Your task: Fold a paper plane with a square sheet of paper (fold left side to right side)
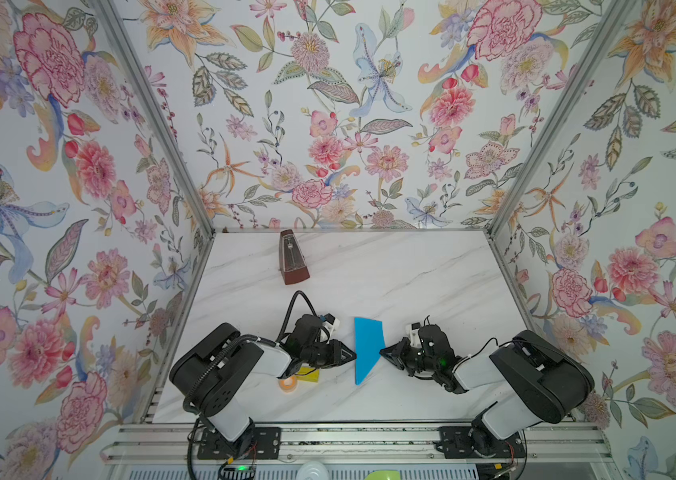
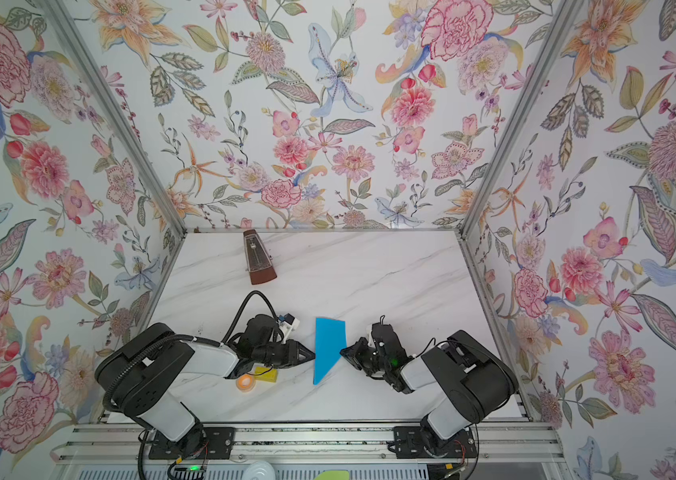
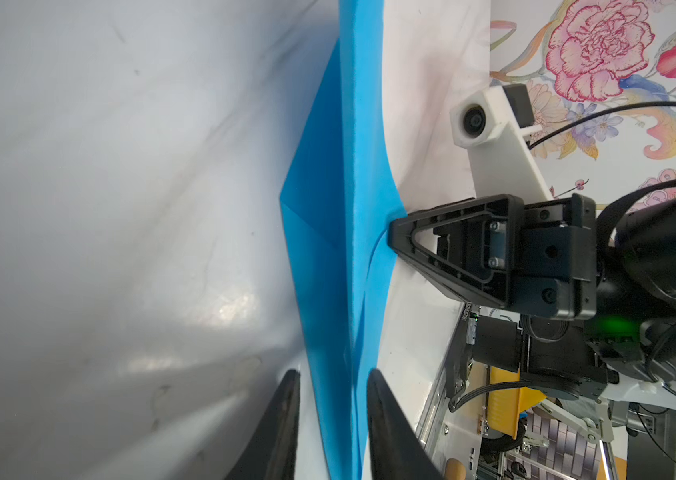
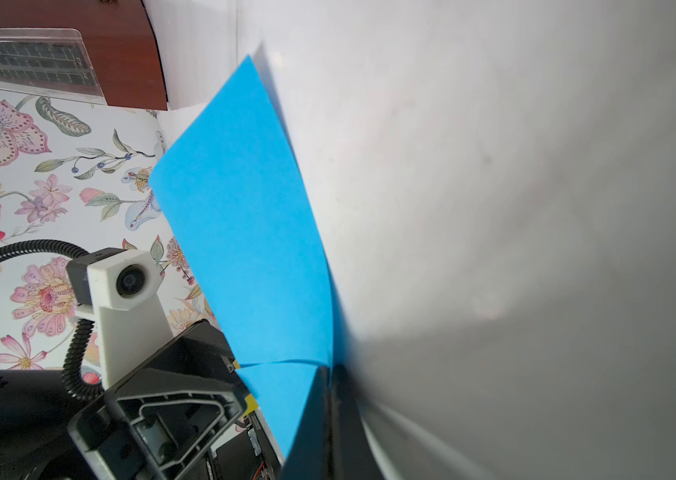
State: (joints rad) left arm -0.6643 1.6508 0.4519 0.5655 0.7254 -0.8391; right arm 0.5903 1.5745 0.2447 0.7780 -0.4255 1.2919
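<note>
1 yellow block point(image 1: 310, 375), 1 orange tape roll point(image 1: 287, 383) partly hidden under left arm point(image 1: 220, 365). Right gripper point(image 1: 382, 352) clenched on 1 folded blue paper point(image 1: 366, 345); left gripper point(image 1: 353, 356) released, straddling it.

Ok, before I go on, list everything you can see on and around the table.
paper plane: one, bright blue, part-folded, mid-table between the grippers
metronome: one, brown, far side, left of centre
tape roll: one, orange, near left, by the left arm
block: one, yellow, beside the tape roll, partly hidden by the left arm
table: one, white marble
left gripper: one, black, at the plane's left edge, jaws apart on either side of it
right gripper: one, black, shut on the plane's right edge
</note>
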